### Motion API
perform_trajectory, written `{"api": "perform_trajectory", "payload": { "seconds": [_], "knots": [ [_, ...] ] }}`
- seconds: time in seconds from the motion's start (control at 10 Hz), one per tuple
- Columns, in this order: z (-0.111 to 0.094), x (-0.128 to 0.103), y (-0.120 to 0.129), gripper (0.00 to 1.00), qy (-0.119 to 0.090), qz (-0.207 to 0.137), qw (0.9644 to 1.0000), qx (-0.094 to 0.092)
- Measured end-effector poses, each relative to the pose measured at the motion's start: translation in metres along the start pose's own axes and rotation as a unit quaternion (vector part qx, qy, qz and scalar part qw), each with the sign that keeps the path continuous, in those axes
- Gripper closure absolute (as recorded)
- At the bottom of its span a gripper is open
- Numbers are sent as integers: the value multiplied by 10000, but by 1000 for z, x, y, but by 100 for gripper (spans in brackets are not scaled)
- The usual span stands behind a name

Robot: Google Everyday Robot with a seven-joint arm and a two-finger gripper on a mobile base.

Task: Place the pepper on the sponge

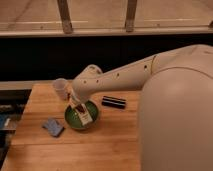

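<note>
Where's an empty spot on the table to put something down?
The bare wood along the front edge of the table, before the sponge and green bowl, is free. It's crowded farther back: the cup, the bowl holding a white bottle, the black bar, and the gripper over the bowl's left rim.
</note>
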Motion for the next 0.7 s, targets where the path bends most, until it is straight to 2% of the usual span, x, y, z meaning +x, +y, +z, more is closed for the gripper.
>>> {"api": "perform_trajectory", "payload": {
  "seconds": [0.2, 0.7],
  "knots": [
    [3, -4, 11, 100, 29, -137, 9998, -139],
    [4, -4, 9, 100, 85, -149, 9998, -136]
  ]
}}
